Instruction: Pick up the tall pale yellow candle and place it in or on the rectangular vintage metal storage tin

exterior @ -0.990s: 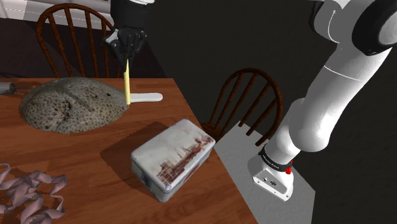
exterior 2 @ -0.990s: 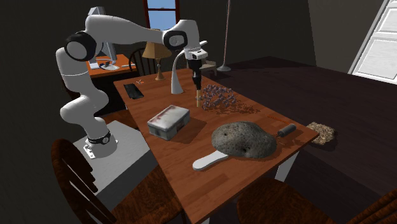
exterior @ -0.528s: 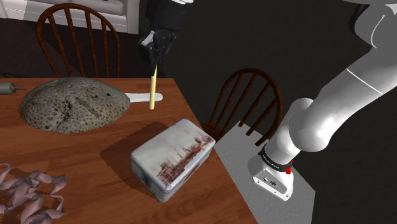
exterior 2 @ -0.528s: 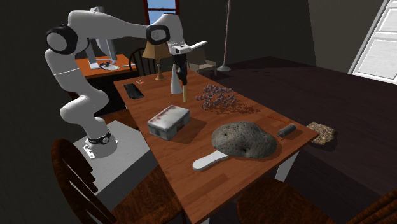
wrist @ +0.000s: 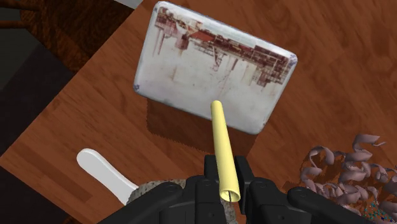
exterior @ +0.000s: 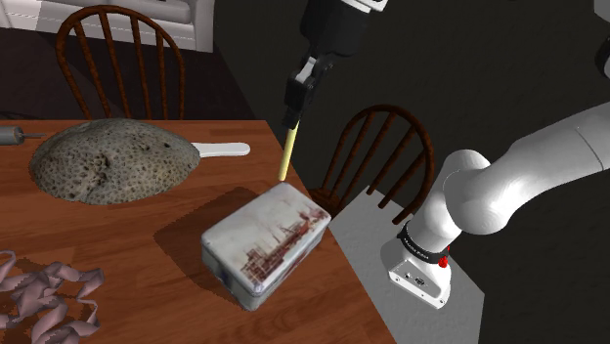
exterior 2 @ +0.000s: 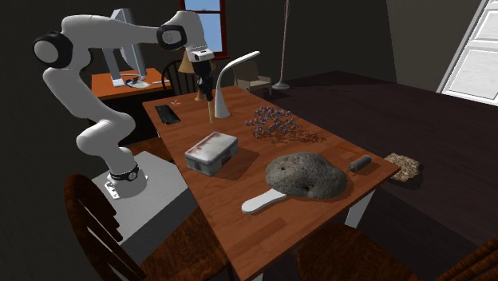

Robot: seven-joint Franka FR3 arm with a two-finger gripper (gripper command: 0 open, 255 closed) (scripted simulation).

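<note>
A tall pale yellow candle [exterior: 287, 150] hangs in the air, clasped at its upper end by my black gripper [exterior: 296, 106]. It hovers above the table, just beyond the far end of the rectangular tin [exterior: 264, 241], whose pale lid carries a faded reddish print. In the wrist view the candle [wrist: 222, 149] runs out from between the fingers [wrist: 210, 170] and its tip lies over the near edge of the tin [wrist: 210, 63]. In the second exterior view the gripper [exterior 2: 205, 89] holds the candle [exterior 2: 210, 108] above the tin [exterior 2: 211, 152].
A large grey mottled lump [exterior: 112, 159] with a white handle [exterior: 223, 149] lies on the brown wooden table [exterior: 147, 264]. Pale pinkish curled shavings [exterior: 44, 298] sit at the near left. Wooden chairs [exterior: 376, 156] stand at the table's edges. A white lamp [exterior 2: 227, 80] stands behind.
The gripper has carried the candle toward the shoulder view's right and slightly lower in that view, from over the grey lump's edge to a spot above the tin's far end. The tin has not moved.
</note>
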